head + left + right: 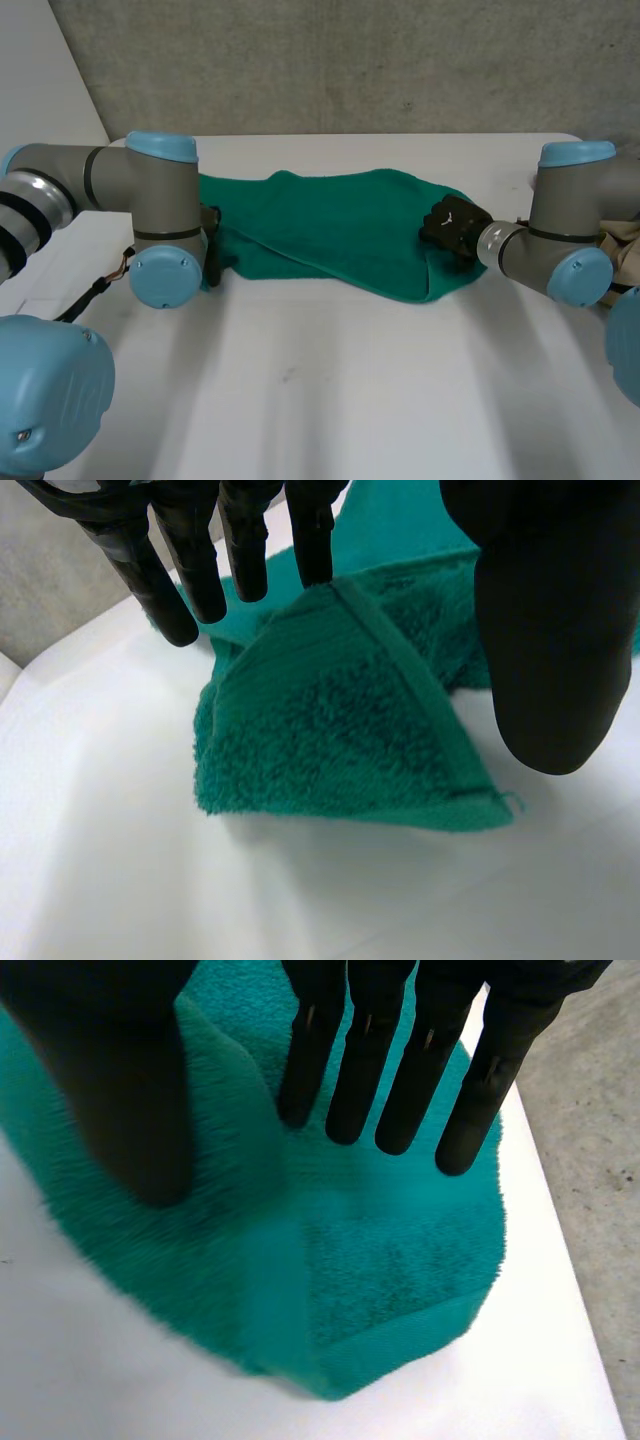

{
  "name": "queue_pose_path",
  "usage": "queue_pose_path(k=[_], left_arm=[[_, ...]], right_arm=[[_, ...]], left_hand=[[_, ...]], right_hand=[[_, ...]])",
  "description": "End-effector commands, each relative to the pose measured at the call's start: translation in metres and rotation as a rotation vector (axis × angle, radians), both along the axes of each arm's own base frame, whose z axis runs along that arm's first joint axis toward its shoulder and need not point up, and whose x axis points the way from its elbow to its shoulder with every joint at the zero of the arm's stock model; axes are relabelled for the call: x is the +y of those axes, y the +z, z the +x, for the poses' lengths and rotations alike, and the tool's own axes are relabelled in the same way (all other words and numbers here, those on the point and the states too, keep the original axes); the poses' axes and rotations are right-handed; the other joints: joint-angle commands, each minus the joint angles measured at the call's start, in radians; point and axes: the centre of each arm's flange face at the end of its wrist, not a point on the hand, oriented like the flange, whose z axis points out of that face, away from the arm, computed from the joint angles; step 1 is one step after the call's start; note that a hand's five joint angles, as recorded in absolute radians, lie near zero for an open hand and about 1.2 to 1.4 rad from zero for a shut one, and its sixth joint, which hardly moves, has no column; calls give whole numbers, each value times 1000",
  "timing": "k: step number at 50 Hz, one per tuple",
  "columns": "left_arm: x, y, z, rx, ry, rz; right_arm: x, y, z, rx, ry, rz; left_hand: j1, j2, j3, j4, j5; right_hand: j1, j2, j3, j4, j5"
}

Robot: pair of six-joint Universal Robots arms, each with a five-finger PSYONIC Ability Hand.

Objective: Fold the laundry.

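A green towel (340,230) lies in a loose band across the far half of the white table (350,390). My left hand (540,630) hovers open over the towel's left end, fingers straight and thumb apart, with a folded-over corner (340,740) of the towel below the palm. The left arm's wrist (165,270) covers that end of the towel. My right hand (455,225) rests on the towel's right end (400,1250). Its fingers (385,1050) are straight, the thumb is set down apart from them, and a low ridge of cloth rises between.
Some beige cloth (622,250) lies at the table's right edge behind the right arm. Grey concrete floor shows past the table's far edge. The near half of the table is bare white surface.
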Motion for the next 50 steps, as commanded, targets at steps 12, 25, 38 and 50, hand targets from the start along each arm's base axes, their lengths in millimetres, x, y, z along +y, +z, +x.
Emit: queue_pose_path(k=[12, 25, 38, 50], left_arm=[[-34, 16, 42, -140, 111, -131], [15, 108, 53, -175, -167, -199], [68, 242, 77, -39, -344, -533], [14, 163, 75, 21, -338, -274]], right_arm=[[10, 73, -32, -225, -169, 52], [29, 133, -72, -248, -268, -30], [45, 240, -105, -507, -375, -225], [23, 175, -81, -448, -388, -82]], left_hand=[[1120, 1121, 1123, 1127, 1136], [1121, 1122, 1124, 1128, 1136], [1121, 1122, 1124, 1128, 1136], [1121, 1122, 1124, 1128, 1136]], right_hand=[[493, 487, 494, 497, 518], [493, 487, 494, 497, 518], [493, 487, 494, 497, 518], [493, 487, 494, 497, 518]])
